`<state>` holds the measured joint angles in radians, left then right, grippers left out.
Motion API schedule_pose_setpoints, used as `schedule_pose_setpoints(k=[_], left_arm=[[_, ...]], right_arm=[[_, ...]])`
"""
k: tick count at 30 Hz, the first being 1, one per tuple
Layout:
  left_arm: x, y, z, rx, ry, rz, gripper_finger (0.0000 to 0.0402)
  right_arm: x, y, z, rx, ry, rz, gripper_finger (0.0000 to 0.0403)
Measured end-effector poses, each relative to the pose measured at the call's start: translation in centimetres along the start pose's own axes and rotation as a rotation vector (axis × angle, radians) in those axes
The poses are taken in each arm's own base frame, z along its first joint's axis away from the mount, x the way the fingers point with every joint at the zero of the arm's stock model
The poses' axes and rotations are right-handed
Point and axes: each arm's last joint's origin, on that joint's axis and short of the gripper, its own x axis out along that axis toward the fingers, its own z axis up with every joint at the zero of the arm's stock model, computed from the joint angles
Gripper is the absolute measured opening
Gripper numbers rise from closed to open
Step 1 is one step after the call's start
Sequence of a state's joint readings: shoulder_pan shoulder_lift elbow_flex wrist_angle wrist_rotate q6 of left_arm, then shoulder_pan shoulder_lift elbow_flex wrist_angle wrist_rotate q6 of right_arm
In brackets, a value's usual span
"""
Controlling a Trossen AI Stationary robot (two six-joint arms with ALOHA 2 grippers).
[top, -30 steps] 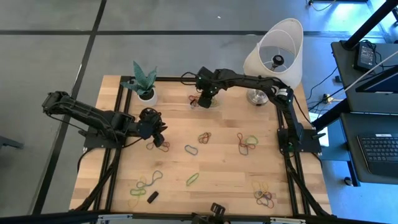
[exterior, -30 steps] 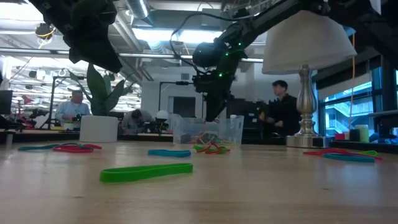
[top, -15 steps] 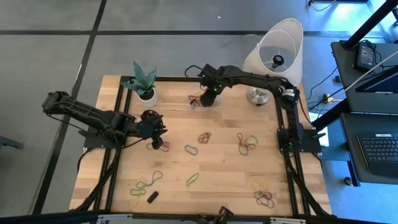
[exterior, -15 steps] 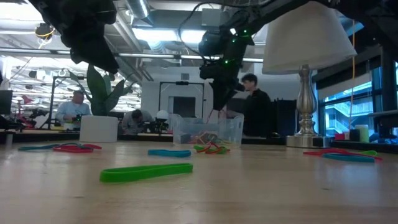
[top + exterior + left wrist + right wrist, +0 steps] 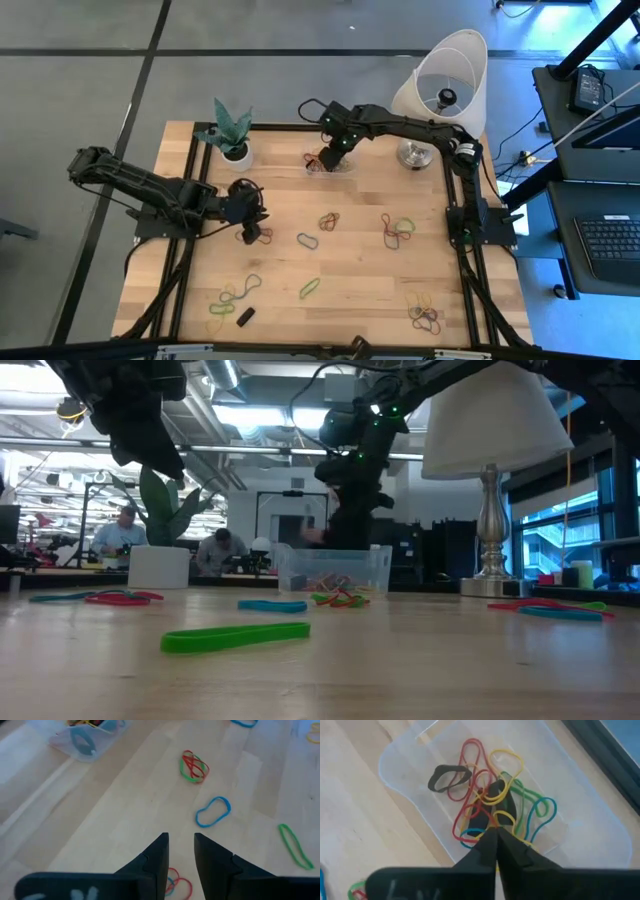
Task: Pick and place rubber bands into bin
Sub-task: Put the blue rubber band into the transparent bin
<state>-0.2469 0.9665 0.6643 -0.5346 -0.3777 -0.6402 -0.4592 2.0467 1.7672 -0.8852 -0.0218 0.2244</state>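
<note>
your right gripper (image 5: 496, 836) sits directly over the bin (image 5: 327, 163) at the far edge of the table (image 5: 350, 250), between the plant pot (image 5: 236, 153) and the lamp base (image 5: 412, 155). its fingers are pressed together with no gap, and no band shows between them. the bin holds a tangle of rubber bands (image 5: 490, 802): red, yellow, green, blue, dark ones.

your left gripper (image 5: 178, 850) hovers well above a small red and blue cluster (image 5: 255, 233) on the left-middle of the table, fingers parted a little, nothing between them.

loose bands lie well apart on the wood: a red-green knot (image 5: 193, 766), a blue loop (image 5: 213, 811), a green loop (image 5: 293, 847), more near the front edge beside the small black block (image 5: 245, 316).

risks, as judged from here:
- closed right tips close above the pile: a loop could snag on them and ride out of the bin when you lift.
- bin is light and clear; a nudge from the fingers could slide or tip it.
- left fingers stand narrow; coming down on that cluster they may pinch one strand only, or push the bands flat and slip off.
- tangled loops may drag neighbours along and drop them mid-carry.
</note>
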Motion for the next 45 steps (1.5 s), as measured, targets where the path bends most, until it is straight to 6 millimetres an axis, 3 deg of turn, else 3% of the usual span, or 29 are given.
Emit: schedule_pose_setpoints(k=[5, 8, 15, 20, 24, 32, 39, 45], left_arm=[[0.0, 0.0, -0.1, 0.012, 0.012, 0.0, 0.0086], [0.0, 0.1, -0.1, 0.052, 0.016, 0.003, 0.0086], [0.0, 0.0, -0.2, 0.121, 0.027, -0.014, 0.0086], [0.0, 0.0, -0.2, 0.136, 0.029, -0.019, 0.0086], [0.0, -0.3, -0.1, 0.145, 0.048, -0.036, 0.0086], [0.4, -4.0, 1.7, 0.237, 0.161, 0.036, 0.0086], [2.6, -8.4, 3.4, 0.162, 0.333, 0.19, 0.0086], [3.9, -11.0, 3.1, 0.045, 0.435, 0.266, 0.0086]], right_arm=[[0.0, 0.8, -0.6, 0.035, 0.038, -0.002, 0.0025], [-0.7, 2.5, -1.4, -0.025, 0.06, -0.019, 0.0007], [-5.2, 7.9, -4.8, -0.129, -0.015, -0.074, 0.0003], [-8.0, 10.1, -9.6, -0.128, -0.079, -0.026, 0.0002], [-9.4, 10.8, -15.0, -0.065, -0.154, 0.038, 0.0002], [-11.8, 10.6, -25.2, -0.006, -0.206, 0.124, 0.0001], [-12.5, 10.5, -30.5, -0.113, -0.151, 0.199, 0.0001], [-12.0, 10.2, -34.0, -0.258, -0.097, 0.201, 0.0]])
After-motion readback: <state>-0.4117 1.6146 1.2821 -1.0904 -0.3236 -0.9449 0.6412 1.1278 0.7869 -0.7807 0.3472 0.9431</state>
